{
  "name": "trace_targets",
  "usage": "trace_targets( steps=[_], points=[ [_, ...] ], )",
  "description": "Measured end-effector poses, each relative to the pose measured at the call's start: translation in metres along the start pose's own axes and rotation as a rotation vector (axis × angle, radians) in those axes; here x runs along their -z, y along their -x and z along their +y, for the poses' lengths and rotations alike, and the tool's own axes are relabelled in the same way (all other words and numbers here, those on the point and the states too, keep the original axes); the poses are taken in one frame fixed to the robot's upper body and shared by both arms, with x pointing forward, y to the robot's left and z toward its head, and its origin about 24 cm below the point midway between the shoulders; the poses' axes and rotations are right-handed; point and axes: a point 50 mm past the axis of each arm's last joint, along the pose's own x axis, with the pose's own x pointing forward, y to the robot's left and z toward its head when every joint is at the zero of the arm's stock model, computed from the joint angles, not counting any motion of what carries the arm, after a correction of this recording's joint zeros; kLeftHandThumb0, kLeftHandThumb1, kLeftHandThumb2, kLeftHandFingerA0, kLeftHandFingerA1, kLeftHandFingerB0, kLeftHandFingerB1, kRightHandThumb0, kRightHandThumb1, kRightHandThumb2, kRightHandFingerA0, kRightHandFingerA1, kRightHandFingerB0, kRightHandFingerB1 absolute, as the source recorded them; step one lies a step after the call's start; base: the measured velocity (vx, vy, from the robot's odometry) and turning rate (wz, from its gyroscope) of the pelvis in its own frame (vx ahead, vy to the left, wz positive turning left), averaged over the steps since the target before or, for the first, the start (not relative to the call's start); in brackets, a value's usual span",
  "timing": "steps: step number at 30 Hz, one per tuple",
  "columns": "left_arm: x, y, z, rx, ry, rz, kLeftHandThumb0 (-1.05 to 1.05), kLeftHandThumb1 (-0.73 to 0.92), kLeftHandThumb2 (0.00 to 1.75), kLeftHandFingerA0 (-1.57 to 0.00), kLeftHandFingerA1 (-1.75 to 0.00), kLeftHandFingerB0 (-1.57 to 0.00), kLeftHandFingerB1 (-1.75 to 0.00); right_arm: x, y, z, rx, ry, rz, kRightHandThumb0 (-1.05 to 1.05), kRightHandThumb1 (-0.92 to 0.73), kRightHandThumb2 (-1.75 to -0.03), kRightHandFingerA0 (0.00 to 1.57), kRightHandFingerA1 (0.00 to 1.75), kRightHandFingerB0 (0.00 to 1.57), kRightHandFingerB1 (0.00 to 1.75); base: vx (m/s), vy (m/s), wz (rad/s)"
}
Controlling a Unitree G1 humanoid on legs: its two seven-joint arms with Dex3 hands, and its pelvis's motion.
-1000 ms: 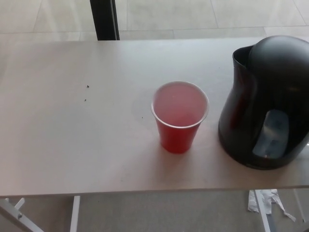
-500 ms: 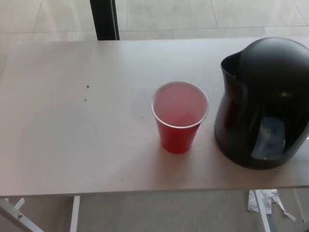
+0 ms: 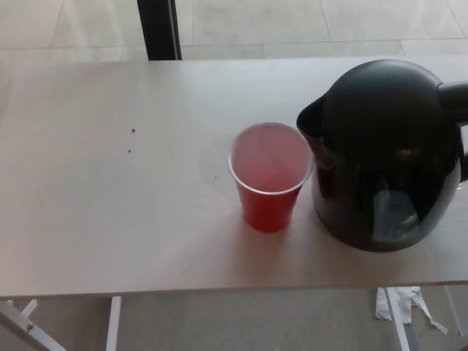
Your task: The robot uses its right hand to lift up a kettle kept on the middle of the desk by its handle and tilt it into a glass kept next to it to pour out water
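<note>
Neither hand shows in the head view, so I can't tell how the right one is set or what it grips. Only hint: a dark stub at the right edge, level with the top of the kettle [image 3: 384, 157]. It reads as the handle's upper end; whether fingers wrap it is cut off by the frame.

Diff vs earlier frames: kettle has shifted left, toward the cup, across both steps. A second ago its body sat hard against the right edge, spout well clear of the cup. Half a second ago the gap had narrowed. Now the spout lip sits right at the cup's right rim, touching or just overlapping it from this angle; can't tell which. More of the domed lid is visible and the body looks rotated, with the handle stub newly in frame. Whether the base is off the desk I can't tell; its lower edge is near the desk's front edge.

Red cup [image 3: 270, 175] hasn't moved: same spot, upright, just left of the kettle, pale pink interior, liquid level not readable.

Desk [image 3: 110, 205] is unchanged, with two small dark specks well left of the cup. Camera has barely shifted. Beyond the far edge there's a black post [image 3: 159, 29] on a tiled floor. Below the front edge, crumpled white paper [image 3: 398, 303] lies on the floor under the kettle side.
</note>
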Motion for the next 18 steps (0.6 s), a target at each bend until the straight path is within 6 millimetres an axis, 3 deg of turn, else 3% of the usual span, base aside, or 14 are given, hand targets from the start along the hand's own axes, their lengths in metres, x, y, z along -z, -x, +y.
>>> trace_targets(
  steps=[1, 2, 5, 10, 11, 12, 14, 17, 18],
  points=[
    [0.000, 0.000, 0.000, 0.001, -0.001, -0.001, -0.77, 0.56, 0.96, -0.57, -0.66, -0.34, -0.56, -0.003, -0.001, 0.000, 0.001, -0.001, -0.002, -0.14, -0.42, -1.25, 0.95, 1.75, 0.76, 1.54, 0.00, 0.000, 0.00],
    [-0.001, -0.001, -0.001, 0.003, -0.002, -0.001, -0.77, 0.56, 0.96, -0.56, -0.65, -0.34, -0.56, -0.005, -0.001, 0.000, 0.002, -0.002, -0.001, -0.13, -0.42, -1.23, 0.88, 1.75, 0.80, 1.59, 0.00, 0.000, 0.00],
    [-0.001, -0.001, -0.002, 0.007, -0.004, -0.003, -0.76, 0.55, 0.96, -0.56, -0.66, -0.37, -0.57, -0.008, -0.002, 0.000, 0.002, 0.000, 0.013, -0.12, -0.41, -1.23, 0.88, 1.73, 0.82, 1.47, 0.00, 0.000, 0.00],
    [-0.002, -0.002, -0.002, 0.008, -0.002, -0.007, -0.67, 0.54, 0.94, -0.57, -0.66, -0.35, -0.57, -0.012, -0.003, 0.000, 0.000, 0.006, 0.041, -0.15, -0.36, -1.27, 0.87, 1.75, 0.82, 1.46, 0.00, 0.000, 0.00],
    [-0.003, -0.002, -0.003, 0.009, -0.002, -0.009, -0.68, 0.56, 0.96, -0.54, -0.66, -0.34, -0.57, -0.014, -0.003, 0.000, -0.002, 0.010, 0.049, -0.16, -0.32, -1.31, 0.88, 1.75, 0.86, 1.33, 0.00, 0.000, 0.00],
    [-0.003, -0.002, -0.003, 0.009, -0.002, -0.010, -0.68, 0.56, 0.96, -0.54, -0.66, -0.34, -0.57, -0.014, -0.003, 0.000, -0.003, 0.012, 0.055, -0.16, -0.32, -1.31, 0.88, 1.75, 0.86, 1.33, 0.00, 0.000, 0.00],
    [-0.004, -0.002, -0.003, 0.011, -0.004, -0.012, -0.70, 0.56, 0.96, -0.54, -0.65, -0.34, -0.56, -0.015, -0.004, 0.000, -0.003, 0.015, 0.068, -0.15, -0.41, -1.23, 0.93, 1.75, 0.81, 1.57, 0.00, 0.000, 0.00],
    [-0.006, -0.002, -0.004, 0.014, -0.008, -0.019, -0.70, 0.56, 0.96, -0.55, -0.65, -0.35, -0.57, -0.018, -0.007, -0.002, -0.004, 0.020, 0.094, -0.19, -0.45, -1.17, 0.95, 1.75, 0.75, 1.62, 0.00, 0.000, 0.00],
    [-0.006, -0.003, -0.004, 0.015, -0.008, -0.020, -0.67, 0.73, 0.62, -0.62, -0.58, -0.40, -0.47, -0.019, -0.009, -0.002, -0.005, 0.022, 0.095, -0.21, -0.47, -1.12, 0.95, 1.75, 0.73, 1.63, 0.00, 0.000, 0.00]
  ],
)
